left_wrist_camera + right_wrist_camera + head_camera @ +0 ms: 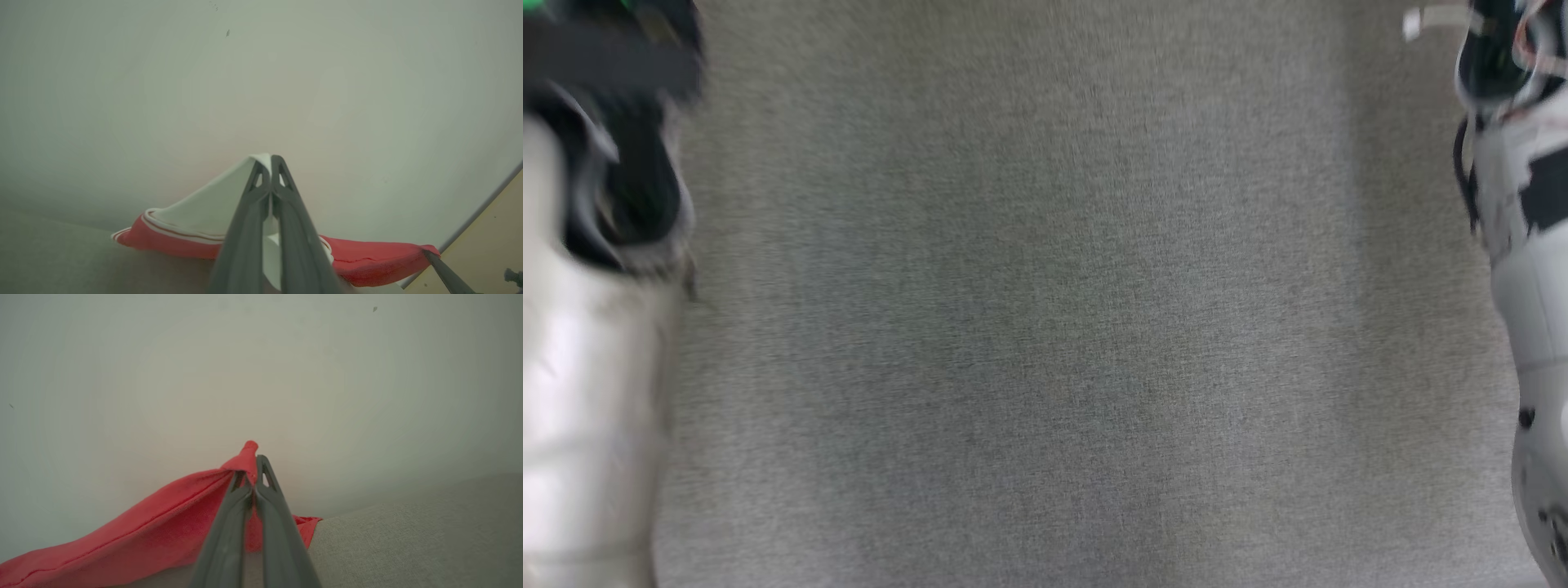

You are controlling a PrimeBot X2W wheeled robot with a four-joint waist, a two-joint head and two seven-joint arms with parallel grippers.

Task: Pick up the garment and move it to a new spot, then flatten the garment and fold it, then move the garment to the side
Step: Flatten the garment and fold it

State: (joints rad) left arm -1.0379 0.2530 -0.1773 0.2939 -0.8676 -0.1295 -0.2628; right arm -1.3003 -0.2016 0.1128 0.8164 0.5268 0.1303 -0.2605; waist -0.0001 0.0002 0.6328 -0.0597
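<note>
The garment (pixel 192 220) is red cloth with a white panel and red-and-white striped trim. My left gripper (pixel 267 161) is shut on a white corner of it, lifted off the grey surface. In the right wrist view my right gripper (pixel 252 463) is shut on a red edge of the garment (pixel 155 535), which trails down to the lower left. In the blurred head view my pale left forearm (pixel 588 367) stands at the left edge and my pale right forearm (pixel 1531 286) at the right edge.
A grey woven surface (pixel 1045 327) spreads between the two arms. A pale plain wall (pixel 261 81) lies behind the garment. A tan panel with a dark edge (pixel 482 228) shows at the lower right of the left wrist view.
</note>
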